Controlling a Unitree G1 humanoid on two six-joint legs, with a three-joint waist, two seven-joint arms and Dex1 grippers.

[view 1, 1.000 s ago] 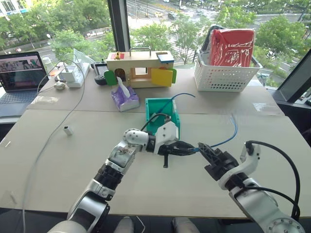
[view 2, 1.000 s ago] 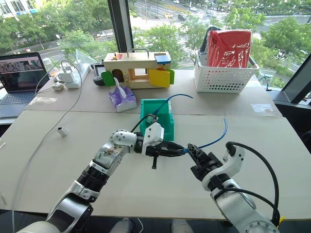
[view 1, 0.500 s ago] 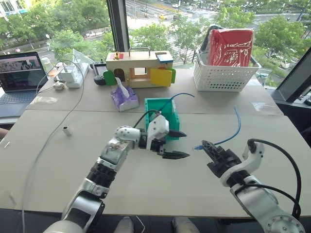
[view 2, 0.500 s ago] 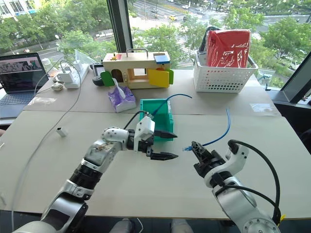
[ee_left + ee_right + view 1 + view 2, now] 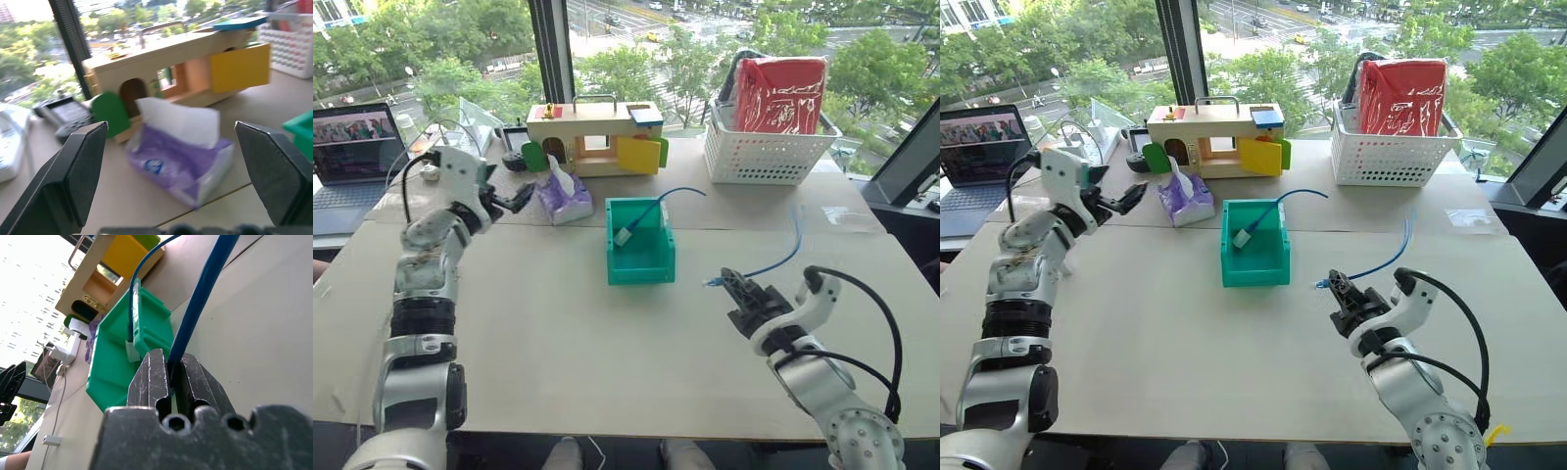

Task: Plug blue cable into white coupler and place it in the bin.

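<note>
1. The task is sitting at an early stage, by my reading: the blue cable [image 5: 773, 264] is in hand, but its plug is showing bare just past the fingertips of the right gripper [image 5: 736, 285], so nothing is plugged in yet.
2. The white coupler [image 5: 51, 439] is lying loose on the table, well apart from the right gripper and beyond the far side of the bin [image 5: 641, 275] from it.
3. The bin is standing near the right gripper, ahead and to its left. It is already holding a second blue cable [image 5: 651, 208] with a white block [image 5: 623, 236] on its end; I am taking that as the other pair.
4. Left to do: fetching the coupler, mating it with the plug, dropping the joined pair in the bin.
5. The right gripper is pinching tight on the blue cable close behind its plug, and the cable is trailing away ahead of it over the table.
6. The left gripper [image 5: 1128, 200] is hovering with fingers spread wide, holding nothing and touching nothing, with a purple tissue pack [image 5: 181, 161] just ahead of it and a wooden toy house [image 5: 592, 137] beyond.
</note>
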